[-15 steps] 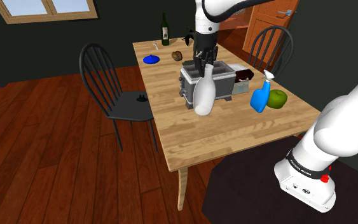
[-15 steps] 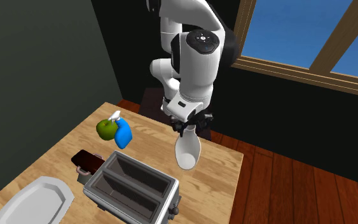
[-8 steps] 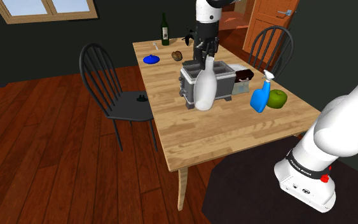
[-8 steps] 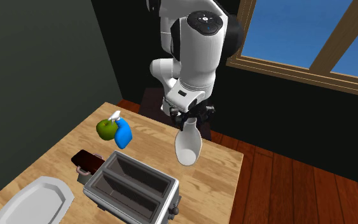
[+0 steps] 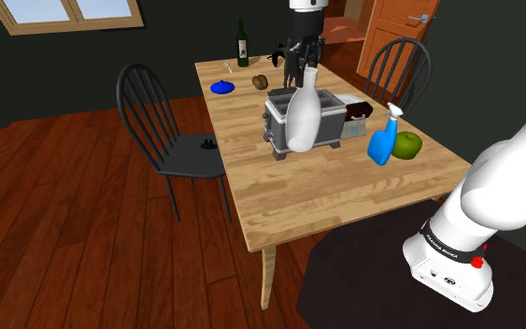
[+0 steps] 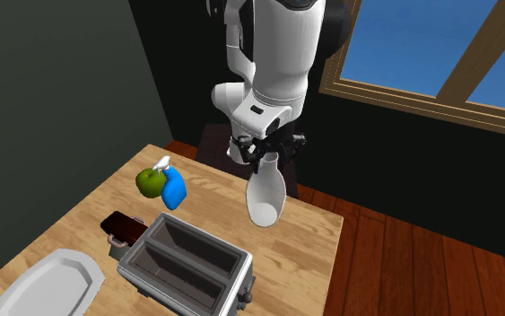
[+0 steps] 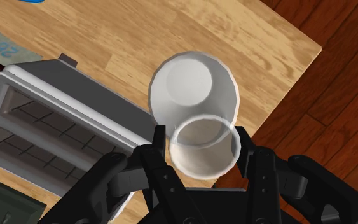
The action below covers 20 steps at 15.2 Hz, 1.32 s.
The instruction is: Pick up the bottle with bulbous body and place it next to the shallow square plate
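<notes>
The gripper (image 5: 300, 64) hangs from the white arm above the wooden counter (image 5: 345, 192), its black fingers (image 7: 160, 167) clamped on the neck of a white bottle (image 5: 301, 117) with a bulbous body. The bottle hangs neck-up from that grip, leaning a little in the shoulder view. In the second exterior view its rounded base (image 6: 265, 193) appears lifted clear of the counter (image 6: 317, 260), just beside the grey two-slot toaster (image 6: 187, 265).

Along the gripper (image 7: 201, 149) in the wrist view, the bottle's open mouth sits between the two fingers. The wide body (image 7: 193, 89) below it overlaps one corner of the toaster (image 7: 50, 121), with the wood of the counter (image 7: 139, 32) and its edge close by.

The shallow plate (image 6: 44, 283), drawn pale grey, lies on the far side of the toaster from the bottle, well apart from it. A dark boxy item (image 6: 123, 224) sits between the plate and the toaster's end. A blue spray bottle (image 5: 383, 143) stands touching a green apple (image 5: 407, 144) near the counter's edge on the shoulder view's right.

At the counter's far end stand a dark wine bottle (image 5: 243, 44), a small blue object (image 5: 221, 88) and a small brown one (image 5: 261, 81). Two black spindle-back chairs (image 5: 163, 121) flank the counter on a red-brown plank floor (image 5: 83, 243).
</notes>
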Each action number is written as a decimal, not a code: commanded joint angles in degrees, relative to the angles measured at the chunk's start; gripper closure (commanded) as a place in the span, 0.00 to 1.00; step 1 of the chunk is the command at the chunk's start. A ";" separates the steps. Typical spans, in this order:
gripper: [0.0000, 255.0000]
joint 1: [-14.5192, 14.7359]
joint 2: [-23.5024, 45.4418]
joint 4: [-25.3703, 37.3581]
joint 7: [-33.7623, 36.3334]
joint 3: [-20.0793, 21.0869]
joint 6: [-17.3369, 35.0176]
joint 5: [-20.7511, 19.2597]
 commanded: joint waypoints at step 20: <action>1.00 0.08 5.58 23.01 0.46 0.33 -17.49 -0.73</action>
